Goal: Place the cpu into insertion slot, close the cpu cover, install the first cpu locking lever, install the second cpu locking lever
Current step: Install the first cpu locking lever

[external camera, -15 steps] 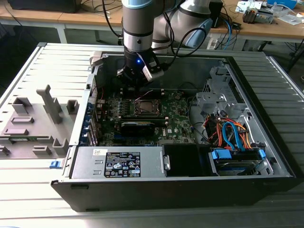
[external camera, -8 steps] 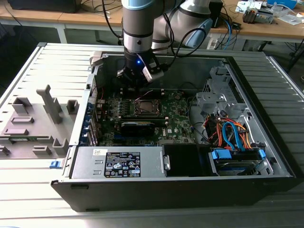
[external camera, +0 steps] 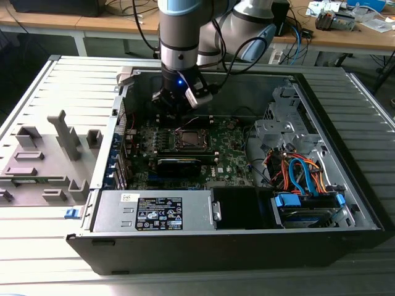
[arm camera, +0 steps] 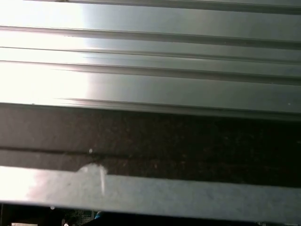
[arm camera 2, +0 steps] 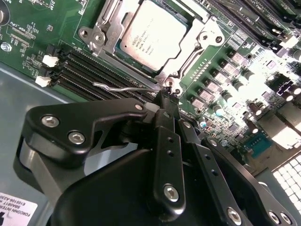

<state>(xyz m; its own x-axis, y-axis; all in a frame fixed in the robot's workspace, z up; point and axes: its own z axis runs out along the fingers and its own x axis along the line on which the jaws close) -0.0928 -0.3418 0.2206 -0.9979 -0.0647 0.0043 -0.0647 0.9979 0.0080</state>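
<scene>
1. The cpu point(arm camera 2: 153, 35) lies flat in the insertion slot point(arm camera 2: 190, 54), its pale metal top facing up; judging by how squarely it sits, the placing step looks done.
2. The cpu cover point(arm camera 2: 110, 21) lies down around the chip as a silver-grey frame, its window leaving the chip's top bare. It appears closed, which is what lets a lever clamp it.
3. In the second wrist view the end effector point(arm camera 2: 165, 101) sits low, just beside a corner of the socket, with its fingers drawn together into a narrow tip. Whether they pinch anything I cannot tell.
4. A thin wire locking lever point(arm camera 2: 123, 87) stands up at a slant from the socket's corner, over the memory slots point(arm camera 2: 77, 70); its end reaches the fingertips, so the work in hand seems to be on this lever.
5. In the exterior view the arm point(external camera: 179, 37) stands over the green motherboard point(external camera: 231, 154) inside the open computer case point(external camera: 345, 203), which lies on its side on the counter point(external camera: 364, 111) so the socket faces up for a reach from above.
</scene>
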